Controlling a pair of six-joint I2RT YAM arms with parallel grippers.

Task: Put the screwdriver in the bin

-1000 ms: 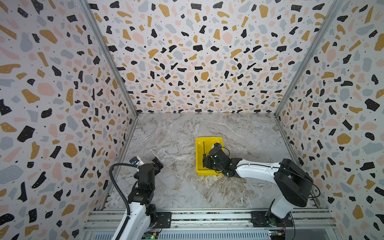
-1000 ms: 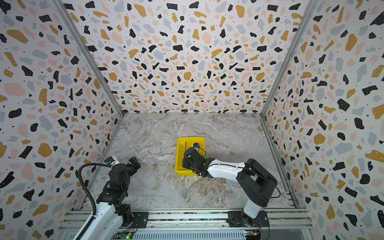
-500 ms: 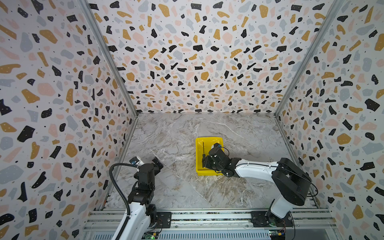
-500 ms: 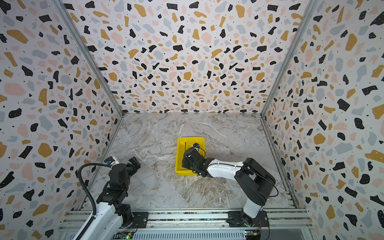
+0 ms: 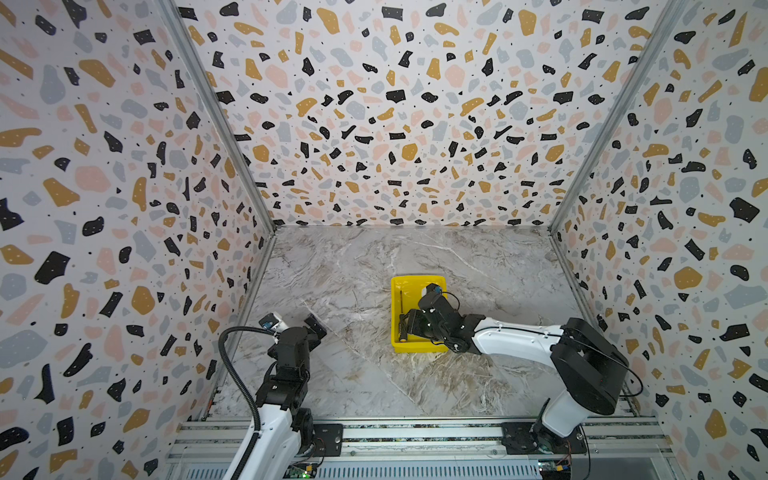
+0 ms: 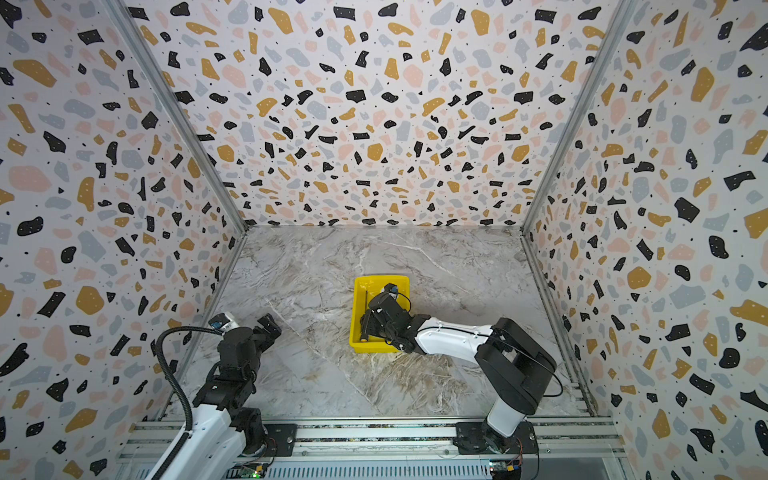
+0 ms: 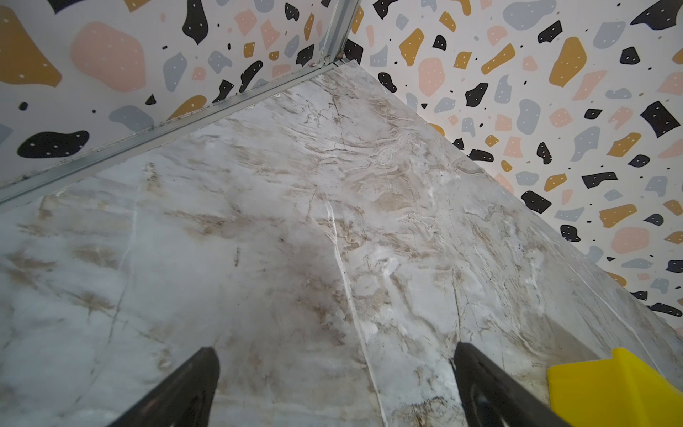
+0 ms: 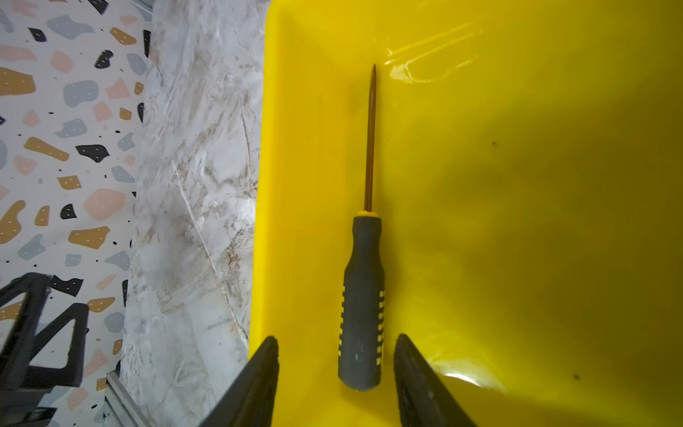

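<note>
The right hand (image 8: 336, 338) has opened since a moment ago, releasing the screwdriver (image 8: 362, 295), which lies flat in the bin (image 8: 517, 185) beside one long wall, seemingly let go low to avoid bouncing.

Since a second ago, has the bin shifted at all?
Yes, very slightly. In both top views the bin has shifted a touch toward the near side of the table.

Inside bin (image 5: 417, 281): screwdriver (image 8: 362, 295) along left wall, right side bare
Over bin near end: right gripper (image 8: 337, 338), jaws apart flanking handle
Table (image 5: 353, 266): bare around bin
Near left: left gripper (image 7: 334, 346) above table
</note>
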